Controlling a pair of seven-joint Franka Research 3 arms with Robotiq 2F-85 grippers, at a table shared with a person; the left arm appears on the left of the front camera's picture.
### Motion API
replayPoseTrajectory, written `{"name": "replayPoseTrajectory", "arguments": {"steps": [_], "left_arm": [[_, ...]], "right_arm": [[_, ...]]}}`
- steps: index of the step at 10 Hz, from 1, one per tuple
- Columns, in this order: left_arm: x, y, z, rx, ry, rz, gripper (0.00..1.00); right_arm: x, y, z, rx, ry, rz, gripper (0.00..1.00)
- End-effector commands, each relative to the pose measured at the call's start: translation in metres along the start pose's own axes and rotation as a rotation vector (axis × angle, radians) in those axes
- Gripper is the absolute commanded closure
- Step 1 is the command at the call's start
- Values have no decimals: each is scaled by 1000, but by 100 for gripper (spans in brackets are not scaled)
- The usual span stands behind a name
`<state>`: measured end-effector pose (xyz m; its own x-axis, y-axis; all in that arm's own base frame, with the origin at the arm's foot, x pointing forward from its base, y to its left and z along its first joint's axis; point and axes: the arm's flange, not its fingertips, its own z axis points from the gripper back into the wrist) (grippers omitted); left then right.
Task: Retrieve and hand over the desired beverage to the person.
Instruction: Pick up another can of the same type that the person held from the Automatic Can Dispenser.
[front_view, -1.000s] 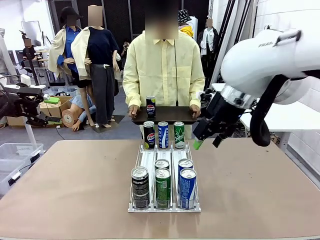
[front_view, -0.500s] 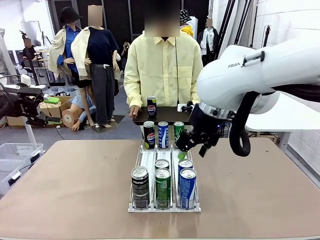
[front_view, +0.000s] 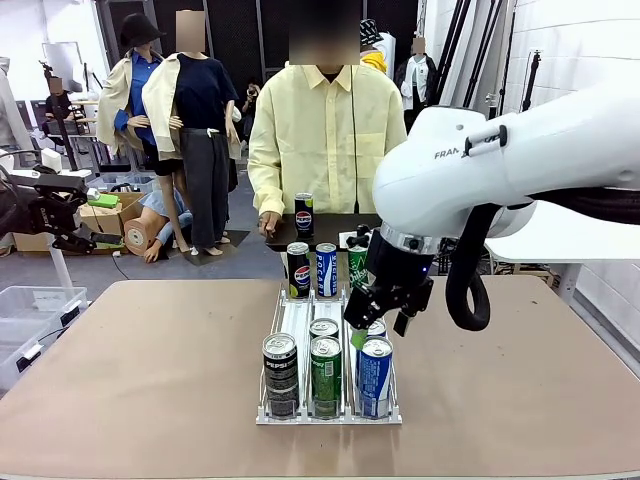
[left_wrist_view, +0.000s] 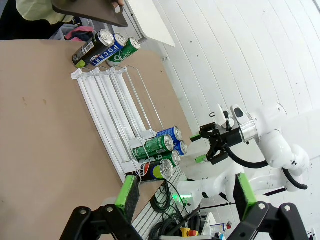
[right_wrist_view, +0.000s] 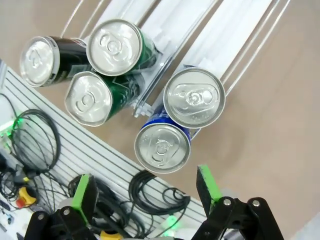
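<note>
After swinging in from the rack's (front_view: 297, 318) far right, the right gripper (front_view: 378, 328), jaws apart, hung over the rack's near blue cans (front_view: 375, 372), apparently lining up a pick.

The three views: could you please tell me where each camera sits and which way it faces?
Front: fixed on the robot's side, facing across the table at the person; the right arm shows.
Left wrist: off the table's left side, looking across the rack; open left fingers show.
Right wrist: above the rack, looking down on the near cans; open right fingers show.
Shared: front and left wrist both show the right arm above those cans.
</note>
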<state>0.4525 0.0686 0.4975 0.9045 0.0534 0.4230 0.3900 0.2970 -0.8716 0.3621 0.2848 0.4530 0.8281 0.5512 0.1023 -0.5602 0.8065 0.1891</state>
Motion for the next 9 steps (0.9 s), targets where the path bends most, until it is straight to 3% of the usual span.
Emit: {"name": "replayPoseTrajectory", "arguments": {"steps": [1,9], "left_arm": [[1,0,2,2,-8,-1,0],[1,0,2,2,-8,-1,0]], "right_arm": [[4,7,-11,-48,5,-29,0],[13,6,-38,-154,-31,-120,0]]}}
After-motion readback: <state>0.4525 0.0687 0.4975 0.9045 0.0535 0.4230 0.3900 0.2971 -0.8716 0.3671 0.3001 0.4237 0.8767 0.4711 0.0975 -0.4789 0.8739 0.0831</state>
